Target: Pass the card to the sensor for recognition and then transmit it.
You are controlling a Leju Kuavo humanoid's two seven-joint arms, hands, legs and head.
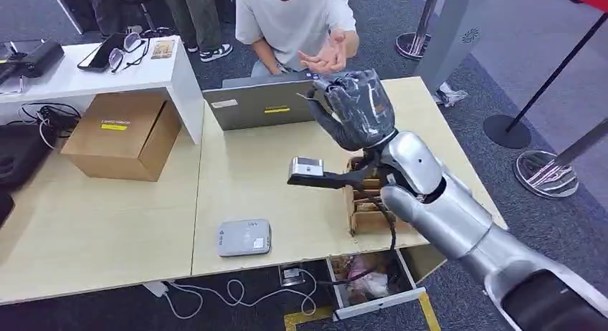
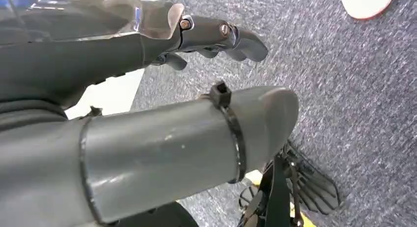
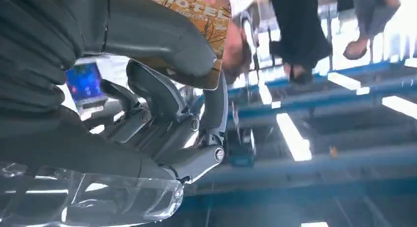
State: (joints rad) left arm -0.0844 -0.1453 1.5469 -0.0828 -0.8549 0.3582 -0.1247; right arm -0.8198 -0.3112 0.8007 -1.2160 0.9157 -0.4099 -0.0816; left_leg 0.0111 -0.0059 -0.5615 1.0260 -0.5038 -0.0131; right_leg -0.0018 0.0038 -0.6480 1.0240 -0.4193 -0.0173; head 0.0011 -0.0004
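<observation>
One orange-and-cream printed card (image 3: 204,20) marked "HOTEL", pinched between the thick grey thumb and dark fingers of the right hand (image 1: 356,109). Held raised above the far edge of the pale wooden desk (image 1: 244,180), just below the open hand of a person in a white shirt (image 1: 326,55) seated beyond that edge. Left of the silver forearm, one small grey sensor head on a black arm (image 1: 308,168), near the desk's right half. Toward the near edge, one flat grey rectangular box (image 1: 244,237). Against the far edge, one grey laptop (image 1: 258,102), lid up. By the right edge, a brown cardboard divider tray (image 1: 367,209), partly hidden by the arm. On the left half, one closed brown cardboard carton (image 1: 123,134), beside a white raised shelf (image 1: 100,73) bearing a dark phone and a pair of glasses. Under the near edge, white cables (image 1: 229,294) and one open drawer (image 1: 373,281). Around it all, grey carpet (image 1: 473,87), with three round stanchion bases at the right.

Left hand (image 2: 216,38) hanging over carpet, fingers loosely curled, gripping nothing.
</observation>
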